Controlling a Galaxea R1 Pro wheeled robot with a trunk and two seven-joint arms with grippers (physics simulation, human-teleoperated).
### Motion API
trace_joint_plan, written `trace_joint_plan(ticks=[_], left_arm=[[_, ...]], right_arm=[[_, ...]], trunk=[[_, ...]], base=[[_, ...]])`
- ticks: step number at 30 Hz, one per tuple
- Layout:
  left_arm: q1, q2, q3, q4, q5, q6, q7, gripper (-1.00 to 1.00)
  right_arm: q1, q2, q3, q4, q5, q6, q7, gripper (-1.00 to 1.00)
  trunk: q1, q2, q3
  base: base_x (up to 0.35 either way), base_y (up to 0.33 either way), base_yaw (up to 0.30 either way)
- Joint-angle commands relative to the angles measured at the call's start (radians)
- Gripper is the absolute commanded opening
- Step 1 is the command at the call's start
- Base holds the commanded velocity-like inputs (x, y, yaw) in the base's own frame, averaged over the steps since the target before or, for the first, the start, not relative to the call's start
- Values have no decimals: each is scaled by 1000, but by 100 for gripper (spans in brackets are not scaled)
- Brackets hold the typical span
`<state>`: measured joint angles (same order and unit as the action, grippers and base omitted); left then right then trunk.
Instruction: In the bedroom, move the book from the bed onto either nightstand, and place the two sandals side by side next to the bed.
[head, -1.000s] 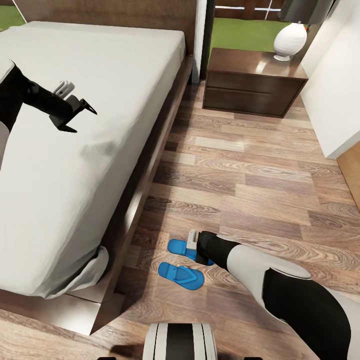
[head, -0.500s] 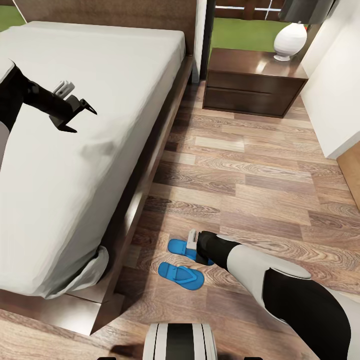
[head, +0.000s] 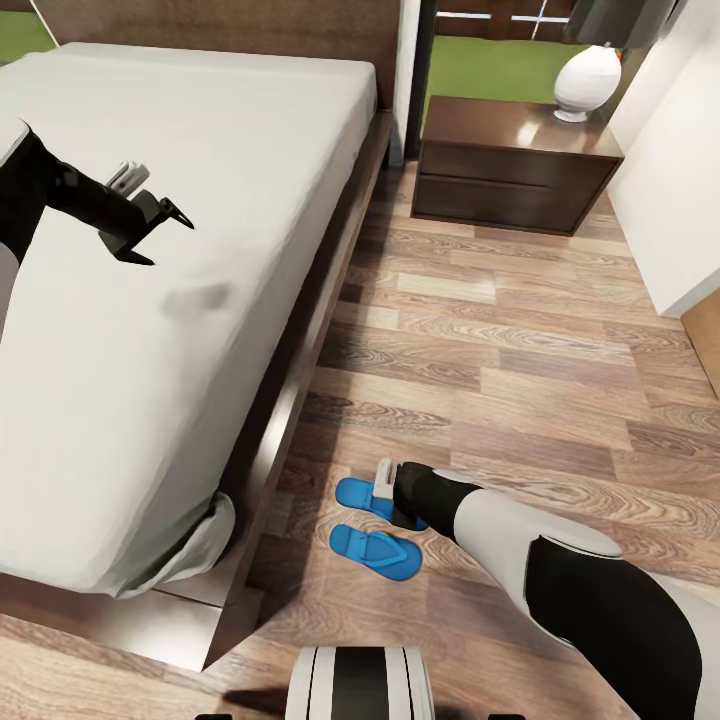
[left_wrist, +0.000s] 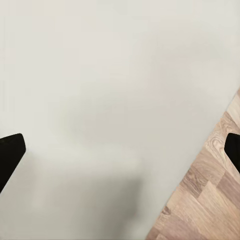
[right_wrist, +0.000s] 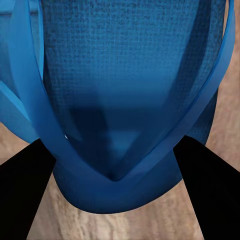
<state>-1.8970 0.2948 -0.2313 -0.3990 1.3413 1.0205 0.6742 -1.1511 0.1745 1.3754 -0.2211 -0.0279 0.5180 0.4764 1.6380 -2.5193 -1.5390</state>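
Beside the bed (head: 200, 300), your right gripper (head: 392, 500) is down at floor level over the farther of the two sandals (head: 362, 496), its dark fingers (right_wrist: 27, 195) spread either side of the blue toe strap. From these pictures you cannot tell whether they have closed on anything. The nearer sandal (head: 372, 551) lies just beside it on the wood-plank floor (head: 520, 350), the pair roughly parallel and close to the bed frame.

A flip-flop like this is probably light, soft and bendy; its textured sole should not slip, and the strap junction or the sole's edge looks the surest hold.

Your left gripper (head: 160, 228) hangs empty above the mattress, jaws parted.

The nightstand (head: 515, 165) stands at the head of the bed with a white lamp (head: 588, 84) on it. Your arm covers much of the farther sandal, and the lamp's shade is cut off.
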Motion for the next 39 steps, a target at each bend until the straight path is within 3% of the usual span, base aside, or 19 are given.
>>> trace_joint_plan(ticks=[1, 16, 22, 39], left_arm=[[-1, 1, -7, -1, 11, 1, 8, 100], [-1, 1, -6, -1, 10, 1, 7, 100], [-1, 1, -6, -1, 10, 1, 7, 100], [-1, 1, -6, -1, 11, 1, 8, 100]], right_arm=[[-1, 0, 4, -1, -3, 5, 2, -100], [-1, 0, 4, -1, -3, 5, 2, -100], [-1, 0, 5, -1, -3, 5, 1, -100], [-1, 0, 5, 0, -3, 5, 1, -100]], trunk=[[0, 0, -1], [0, 0, -1], [3, -2, -24], [3, -2, -24]], base=[[0, 4, 0], [0, 0, 0], [0, 0, 0], [55, -16, 0]])
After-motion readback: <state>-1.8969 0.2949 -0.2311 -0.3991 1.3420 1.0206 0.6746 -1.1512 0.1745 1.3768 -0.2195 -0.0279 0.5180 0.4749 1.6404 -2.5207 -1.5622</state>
